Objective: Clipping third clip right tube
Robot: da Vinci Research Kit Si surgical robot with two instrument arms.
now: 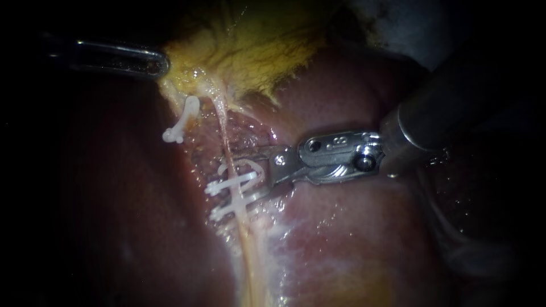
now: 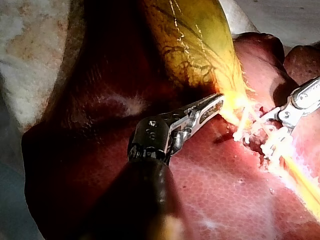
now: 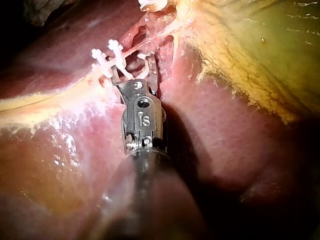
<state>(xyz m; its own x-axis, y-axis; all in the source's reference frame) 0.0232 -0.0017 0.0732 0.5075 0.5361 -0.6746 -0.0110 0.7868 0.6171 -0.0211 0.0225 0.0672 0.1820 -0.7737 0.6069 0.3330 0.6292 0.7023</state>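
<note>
Straddling the right tube (image 1: 226,139), jaws of my right instrument (image 1: 239,177) hold one open clip (image 1: 250,164) just beyond two closed clips (image 1: 230,183). My left instrument (image 1: 156,62) grips the gallbladder (image 1: 250,51), far left, near a fourth clip (image 1: 185,116).

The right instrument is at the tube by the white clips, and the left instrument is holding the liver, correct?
Not quite. The left instrument holds the yellow gallbladder, not the liver; the endoscope view shows it. The right instrument is indeed at the tube by the white clips.

the liver (image 2: 215,195) lies on a pale surface (image 2: 30,55).
</note>
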